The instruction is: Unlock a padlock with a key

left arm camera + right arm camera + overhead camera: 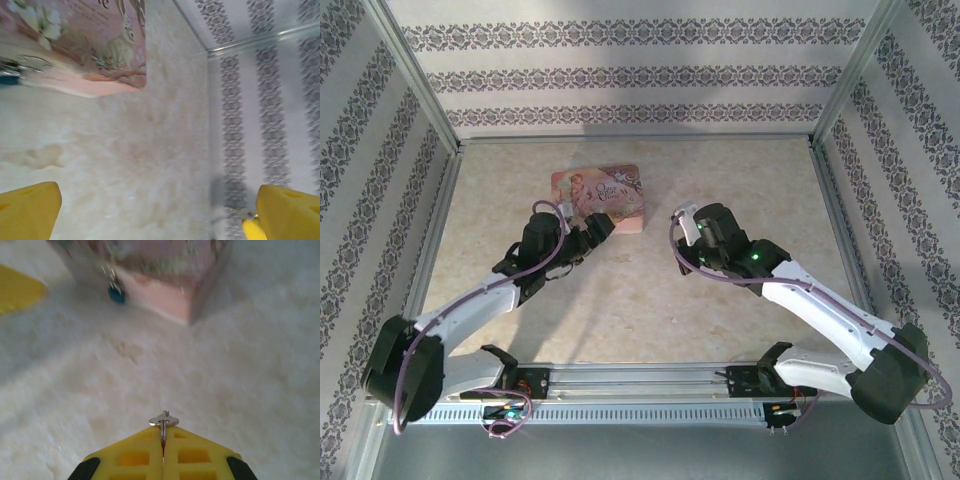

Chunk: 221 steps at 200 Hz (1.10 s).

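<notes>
Padlock, tiny, with a blue-teal body and silvery shackle (116, 292), sits at the near wall of the flat pink illustrated tin box (600, 195), which lies toward the far side of the pale marbled tabletop (650, 310); whether it hangs from a hasp or only leans there I cannot tell

Done, by my reading: the small silvery metal key (163, 419) is picked up, pinched between the closed yellow fingers of the right gripper (163, 440) with its tip poking out in front; left to do: everything at the lock itself, since the key is well apart from the padlock, not inserted and not turned; the left gripper (600, 228) is just beside the tin with its jaws spread wide and nothing between them, probably placed to steady the lock

Hard to make out: the padlock is blurred in the right wrist view and cut off at the frame's edge in the left wrist view, so the keyhole and the shackle's state are unreadable; most of the key is buried between the fingers
</notes>
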Tool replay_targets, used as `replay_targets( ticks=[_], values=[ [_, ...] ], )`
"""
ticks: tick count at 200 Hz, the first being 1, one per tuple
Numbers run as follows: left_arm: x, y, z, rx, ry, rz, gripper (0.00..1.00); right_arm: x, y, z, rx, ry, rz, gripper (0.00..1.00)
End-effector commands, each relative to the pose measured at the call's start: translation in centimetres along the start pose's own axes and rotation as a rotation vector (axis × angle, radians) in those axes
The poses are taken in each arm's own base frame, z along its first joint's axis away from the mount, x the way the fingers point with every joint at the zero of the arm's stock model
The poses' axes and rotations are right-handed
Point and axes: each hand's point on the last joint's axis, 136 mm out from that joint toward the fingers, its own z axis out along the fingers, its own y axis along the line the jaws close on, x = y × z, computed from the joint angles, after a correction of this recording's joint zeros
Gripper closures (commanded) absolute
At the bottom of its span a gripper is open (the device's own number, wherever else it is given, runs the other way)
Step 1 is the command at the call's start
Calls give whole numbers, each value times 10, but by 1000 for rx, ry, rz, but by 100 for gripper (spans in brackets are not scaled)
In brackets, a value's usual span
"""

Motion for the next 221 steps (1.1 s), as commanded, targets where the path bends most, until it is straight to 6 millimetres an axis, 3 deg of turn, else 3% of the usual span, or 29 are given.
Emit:
replay_targets(
  ticks=[1, 29, 64, 158, 191, 221],
  values=[
    [-5, -48, 10, 255, 75, -198, 0, -53, 18, -11, -85, -227, -9, 100],
    [-13, -72, 21, 384, 110, -287, 0, -78, 27, -13, -113, -327, -14, 100],
    [-20, -73, 30, 444, 113, -421, 1, -88, 32, -10, -131, -410, 2, 100],
    [-19, -81, 34, 493, 136, -595, 10, -81, 37, 23, -160, -425, 21, 100],
    [-17, -89, 35, 528, 152, -613, 18, -82, 40, 33, -167, -422, 20, 100],
    [-16, -85, 38, 526, 147, -631, 27, -82, 44, 42, -183, -410, 22, 100]
  ],
)
